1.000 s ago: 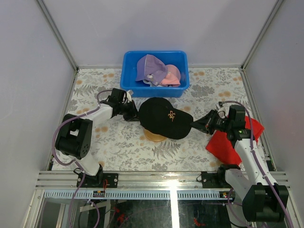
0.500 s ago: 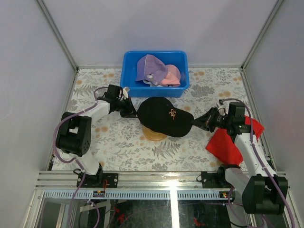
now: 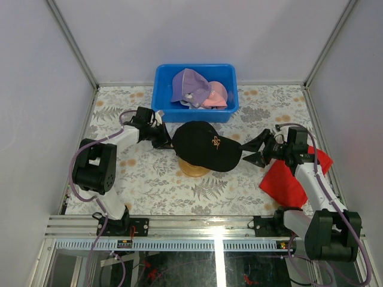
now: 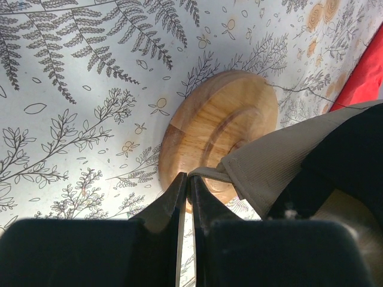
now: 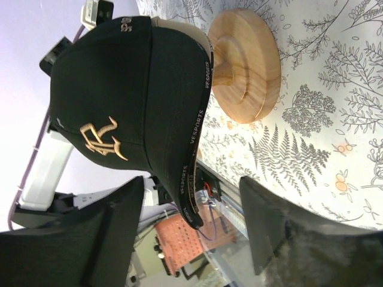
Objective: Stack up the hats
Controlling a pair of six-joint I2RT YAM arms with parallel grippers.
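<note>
A black hat [image 3: 206,146] with a gold logo sits on a round wooden stand [image 3: 194,170] mid-table, over a tan hat whose edge [image 5: 179,27] shows beneath it. My left gripper [image 3: 163,139] is at the hats' back, shut on a tan strap [image 4: 209,173] next to the stand [image 4: 221,113]. My right gripper [image 3: 254,148] is open at the brim end. In the right wrist view the black hat's [image 5: 131,84] brim tip hangs free between the spread fingers [image 5: 269,221]. A lavender hat [image 3: 190,84] and a pink hat [image 3: 216,95] lie in the blue bin [image 3: 164,95].
The blue bin stands at the back centre, just behind the stand. A flat red cloth [image 3: 287,182] lies under my right arm at the right side. Metal frame rails run along the near table edge [image 3: 209,226].
My right gripper has opened and let go of the black hat's brim. The black hat has shifted slightly left and back on the stand, with the left gripper still shut at its rear.
</note>
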